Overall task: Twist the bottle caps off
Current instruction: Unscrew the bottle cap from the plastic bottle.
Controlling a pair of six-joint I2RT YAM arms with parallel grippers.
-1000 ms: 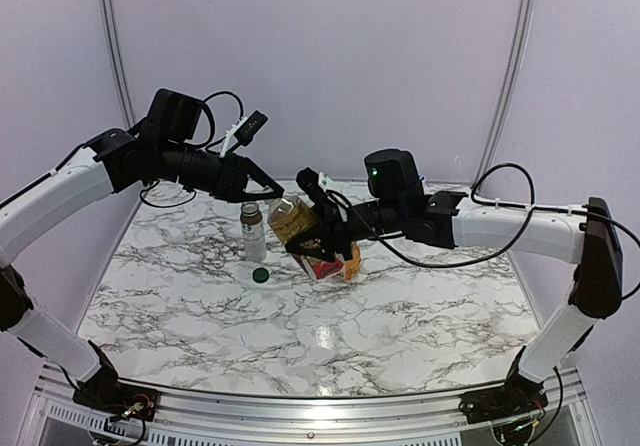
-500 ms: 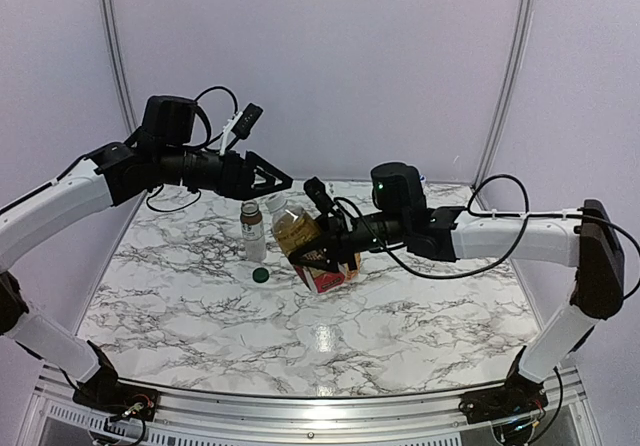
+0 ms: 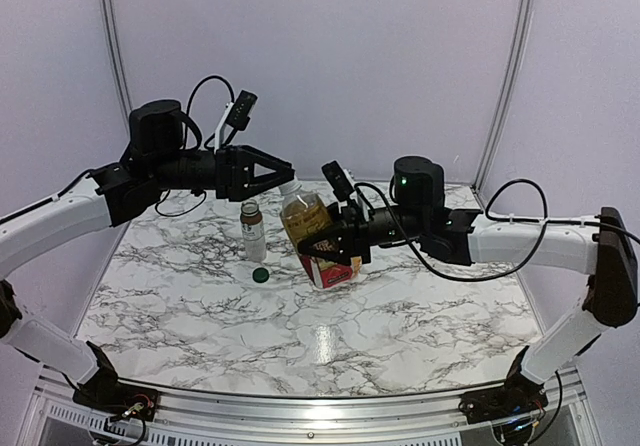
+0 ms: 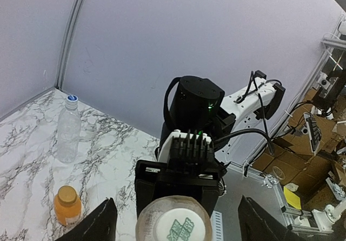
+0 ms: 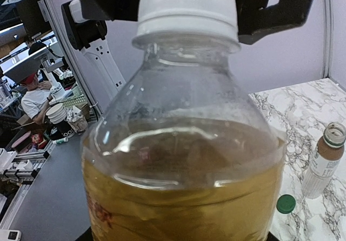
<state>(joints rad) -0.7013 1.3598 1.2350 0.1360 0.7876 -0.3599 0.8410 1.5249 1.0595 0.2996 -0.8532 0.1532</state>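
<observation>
My right gripper (image 3: 333,238) is shut on the amber tea bottle (image 3: 308,222) and holds it tilted above the table, red label low. The bottle's white cap (image 5: 186,8) sits on the neck. My left gripper (image 3: 289,174) stands open at that cap (image 4: 173,228), its fingers (image 4: 101,225) wide on both sides and clear of it. The short bottle (image 3: 252,228) stands uncapped on the table, with the dark green cap (image 3: 261,275) lying in front of it. The orange juice bottle (image 4: 67,206) and the tall clear bottle (image 4: 67,128) stand capped behind.
The marble table (image 3: 200,316) has pale walls at its back and left. Both arms meet above the table's middle back. The short bottle (image 5: 326,162) and the green cap (image 5: 285,203) lie just to the left of the held bottle.
My left gripper has gone from shut to open and risen slightly. The right arm has carried the tea bottle a little right and tipped it more upright.
</observation>
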